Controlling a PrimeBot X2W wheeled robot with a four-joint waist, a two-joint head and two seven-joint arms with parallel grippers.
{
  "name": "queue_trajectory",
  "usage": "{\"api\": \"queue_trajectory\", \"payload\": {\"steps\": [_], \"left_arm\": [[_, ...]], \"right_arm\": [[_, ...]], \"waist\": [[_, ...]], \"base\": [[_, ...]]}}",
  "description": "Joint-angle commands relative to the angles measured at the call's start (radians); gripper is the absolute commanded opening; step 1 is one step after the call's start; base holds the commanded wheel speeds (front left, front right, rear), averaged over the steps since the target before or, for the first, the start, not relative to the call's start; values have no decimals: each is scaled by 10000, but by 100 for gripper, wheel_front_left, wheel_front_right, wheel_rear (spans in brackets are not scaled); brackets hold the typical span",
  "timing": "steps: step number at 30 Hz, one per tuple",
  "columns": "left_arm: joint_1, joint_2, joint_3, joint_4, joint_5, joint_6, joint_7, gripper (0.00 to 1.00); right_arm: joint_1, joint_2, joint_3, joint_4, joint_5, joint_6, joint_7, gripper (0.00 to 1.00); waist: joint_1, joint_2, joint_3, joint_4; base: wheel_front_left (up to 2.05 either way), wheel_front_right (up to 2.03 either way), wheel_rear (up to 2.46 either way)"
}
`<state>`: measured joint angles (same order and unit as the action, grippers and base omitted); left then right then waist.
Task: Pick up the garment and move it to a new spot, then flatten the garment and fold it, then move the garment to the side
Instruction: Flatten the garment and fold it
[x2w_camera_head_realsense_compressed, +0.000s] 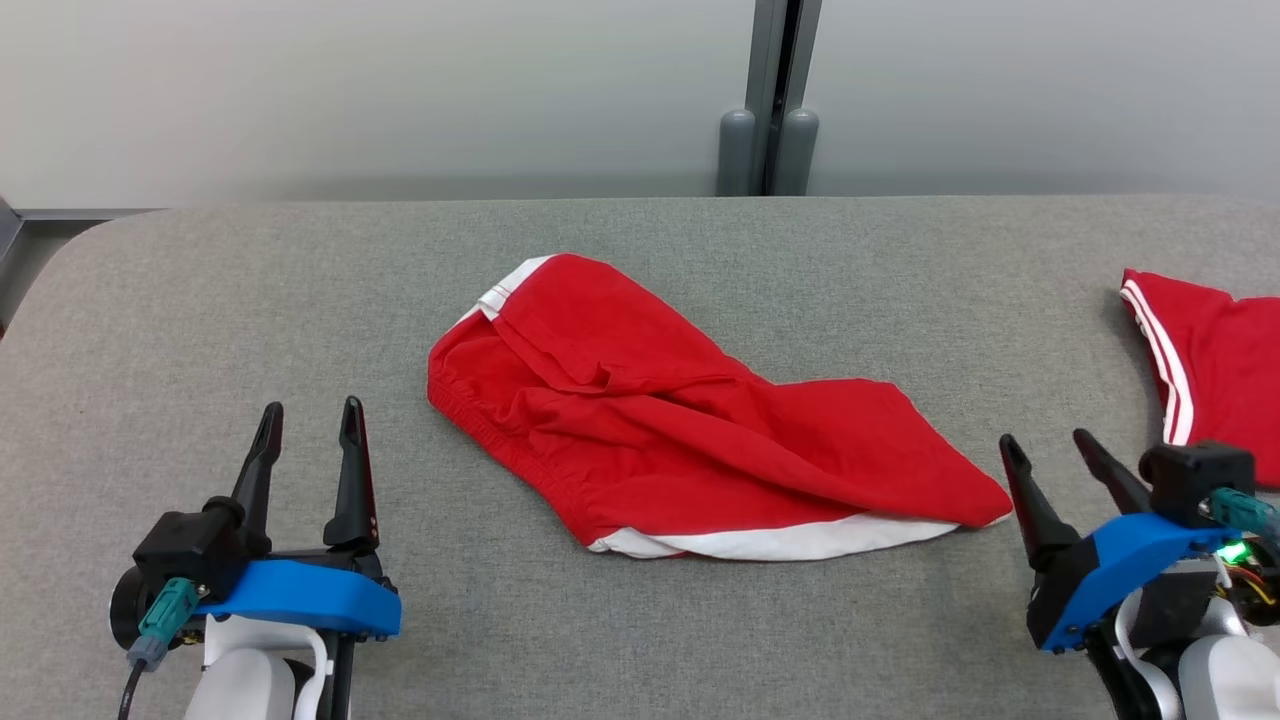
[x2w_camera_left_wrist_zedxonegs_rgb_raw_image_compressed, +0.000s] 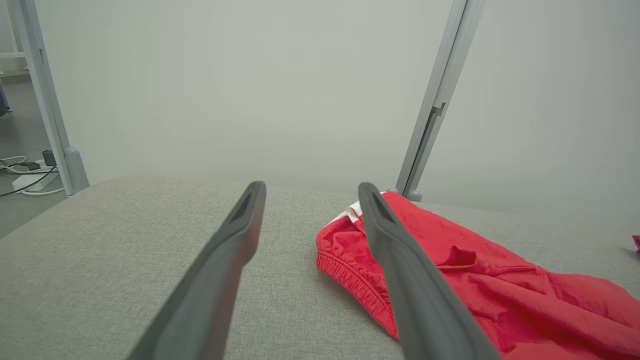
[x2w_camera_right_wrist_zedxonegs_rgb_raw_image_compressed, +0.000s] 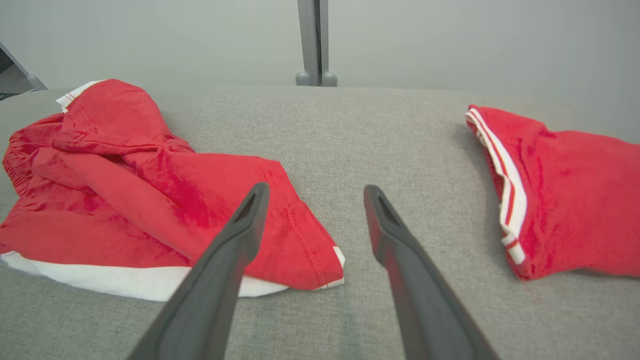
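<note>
I am looking at the garment (x2w_camera_head_realsense_compressed: 690, 430), a pair of red shorts, lying crumpled near the middle of the grey table (x2w_camera_head_realsense_compressed: 250, 290). Its elastic waistband (x2w_camera_head_realsense_compressed: 505, 445) is pointing toward my left side and its white hem (x2w_camera_head_realsense_compressed: 760, 543) is running along the near edge. The left gripper (x2w_camera_head_realsense_compressed: 311, 405) is hovering over the front of the table, apart from the cloth, fingers spread and holding nothing. The right gripper (x2w_camera_head_realsense_compressed: 1045, 438) is sitting just beside the hem's right corner, likewise released and empty. I am judging that the pick-up is not yet begun, and a few things are worrying me. The cloth is lying in overlapping folds, so a pinch on a ridge may be catching one layer only, leaving the rest dragging or twisting as it rises. If I am closing too shallow on the thin hem, it may be slipping free; too deep, and the fingertips may be snagging the table covering. A second red garment (x2w_camera_head_realsense_compressed: 1215, 360) is lying at the table's right edge, near the right gripper, so a wide swing on that side could be brushing it or grabbing the wrong piece.
</note>
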<state>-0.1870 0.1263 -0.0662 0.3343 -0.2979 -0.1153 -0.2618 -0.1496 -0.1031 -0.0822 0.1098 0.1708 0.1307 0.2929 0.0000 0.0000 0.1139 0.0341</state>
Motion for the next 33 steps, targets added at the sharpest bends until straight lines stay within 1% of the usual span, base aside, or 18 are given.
{"api": "queue_trajectory", "payload": {"steps": [1, 6, 8, 12, 17, 22, 33], "left_arm": [[38, 71, 33, 3, 35, -58, -42, 100], [216, 18, 63, -57, 89, -59, -42, 100], [295, -7, 82, -106, 109, -58, -42, 100], [522, -9, 132, -110, 162, -68, -42, 100], [848, 56, 219, -60, 278, -29, -42, 100], [1073, 78, 316, -138, 310, 23, -42, 100], [1152, 24, 272, -72, 292, 33, -42, 100]], "right_arm": [[298, 34, -158, -245, -355, 1, -700, 100], [790, 205, -620, -433, -1106, 1, -2720, 100], [944, 281, -739, -374, -1280, 1, -3375, 100], [1177, 379, -771, -144, -1422, 1, -4158, 100], [1270, 434, -753, 199, -1284, 1, -4467, 100], [1233, 463, -675, 447, -1035, 1, -4355, 100], [1157, 477, -759, 529, -1004, 1, -4299, 100]], "waist": [[0, 0, -52, -34], [0, 0, -194, -118], [0, 0, -247, -144], [0, 0, -415, -216], [0, 0, -659, -321], [0, 0, -781, -367], [0, 0, -899, -346]], "base": [[0, 0, 0], [0, 0, 0], [0, 0, 0], [0, 0, 0], [0, 0, 0], [0, 0, 0], [0, 0, 0]]}}
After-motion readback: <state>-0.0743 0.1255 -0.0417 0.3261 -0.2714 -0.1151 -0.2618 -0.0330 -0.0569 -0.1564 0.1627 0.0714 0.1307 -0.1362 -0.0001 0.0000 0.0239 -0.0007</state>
